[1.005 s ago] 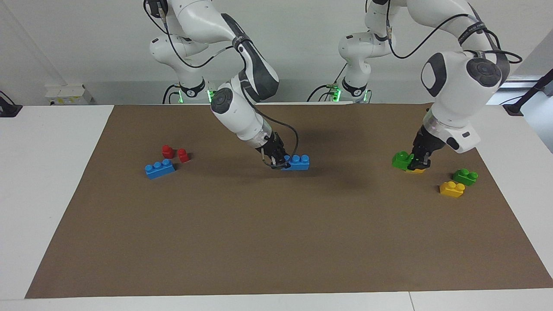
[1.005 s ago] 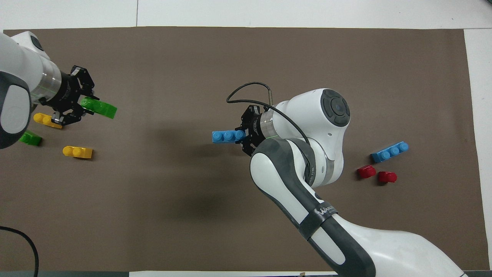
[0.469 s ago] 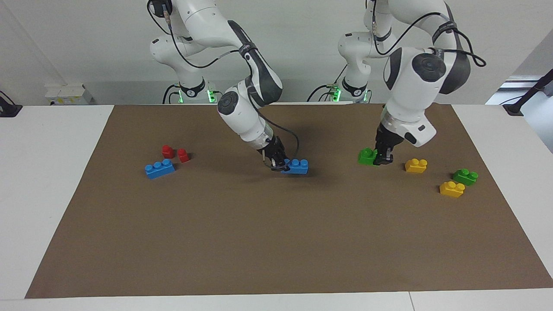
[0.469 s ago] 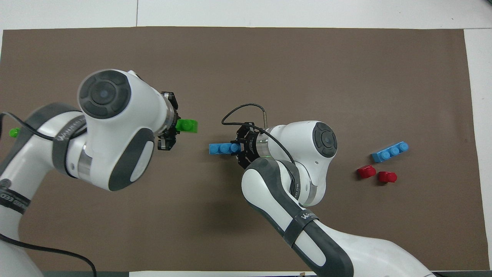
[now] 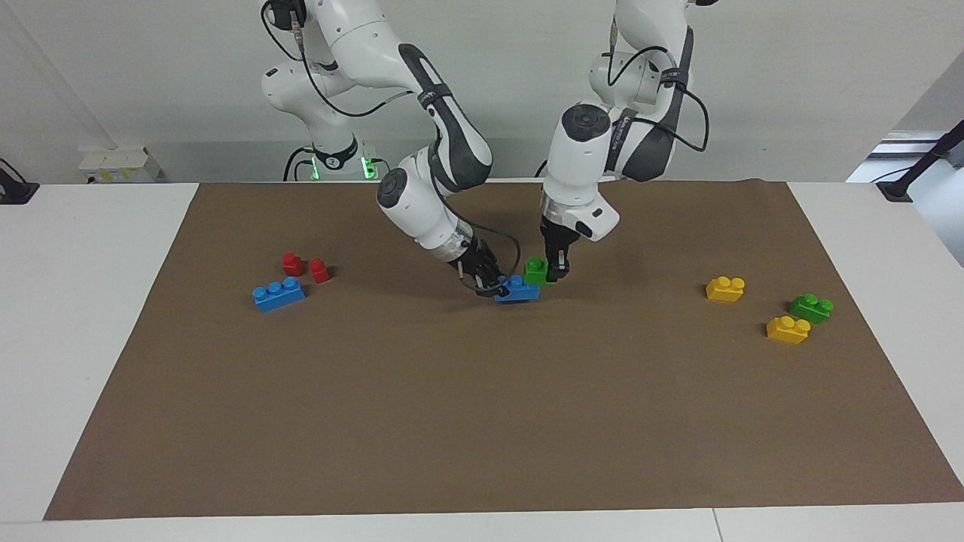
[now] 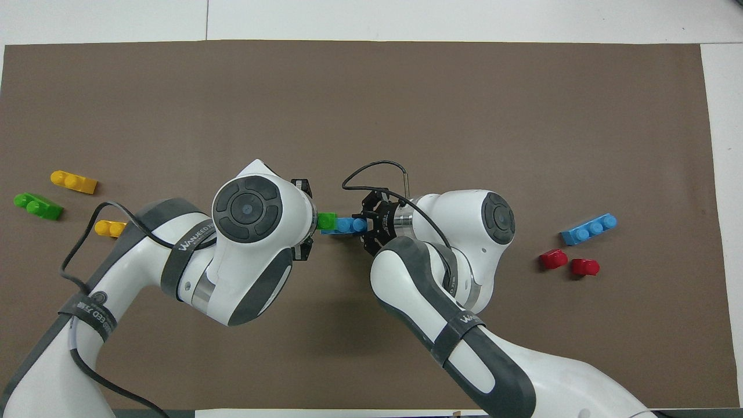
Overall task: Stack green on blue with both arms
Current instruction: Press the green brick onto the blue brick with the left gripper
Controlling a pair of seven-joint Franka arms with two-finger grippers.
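My right gripper (image 5: 491,285) is shut on one end of the sky-blue three-stud brick (image 5: 518,289), holding it low over the middle of the brown mat (image 5: 482,421). My left gripper (image 5: 555,274) is shut on the light-green brick (image 5: 535,270), which hangs at the blue brick's free end, just above its end stud. I cannot tell whether the two bricks touch. In the overhead view the green brick (image 6: 327,220) and the blue brick (image 6: 350,224) lie end to end, with the left wrist covering most of its gripper.
A look-alike blue brick (image 5: 279,293) and two red pieces (image 5: 292,263) lie toward the right arm's end of the table. Two yellow bricks (image 5: 725,288), (image 5: 788,329) and a darker green brick (image 5: 811,307) lie toward the left arm's end.
The left arm has carried the green brick from beside the yellow bricks across to the blue brick's end. The right gripper, with the blue brick in it, has barely shifted.
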